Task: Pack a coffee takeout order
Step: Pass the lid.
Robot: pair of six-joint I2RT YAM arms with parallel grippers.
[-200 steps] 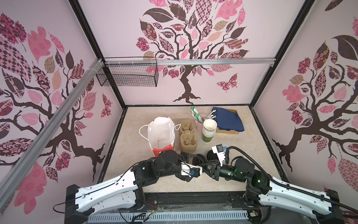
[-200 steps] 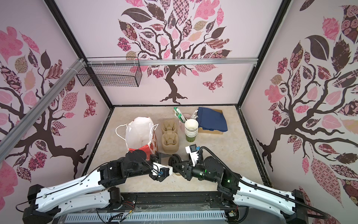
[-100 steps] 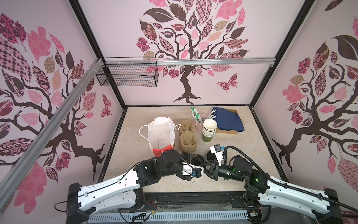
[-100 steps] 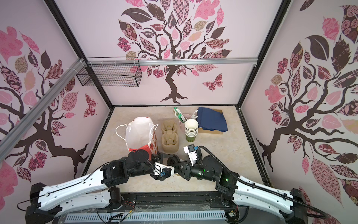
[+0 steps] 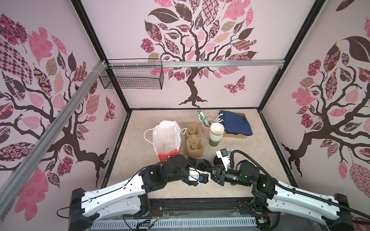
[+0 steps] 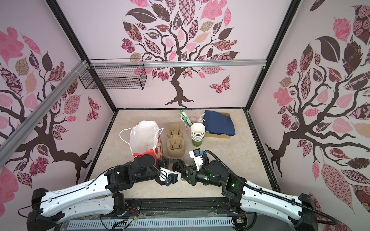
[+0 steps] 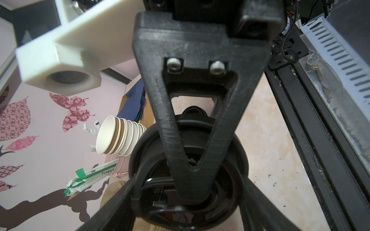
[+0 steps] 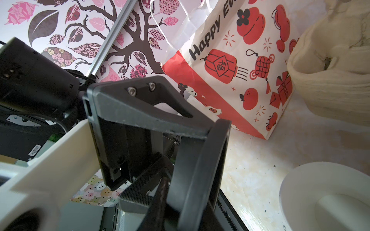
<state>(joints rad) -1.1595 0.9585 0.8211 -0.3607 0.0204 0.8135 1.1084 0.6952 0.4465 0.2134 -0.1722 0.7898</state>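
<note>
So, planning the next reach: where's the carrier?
In both top views the carrier stands mid-table, between the bag on its left and the cup stack on its right.

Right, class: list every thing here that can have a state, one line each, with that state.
bag, upright, mouth open.
lid, on edge, gripped by its rim in the right tool.
right tool, shut on the lid.
left tool, by the lid; open.
cup stack, upright, lidless.
carriers, stacked, top wells empty.
straws, wrapped, standing in pink cup.
napkins, piled on a box.
</note>
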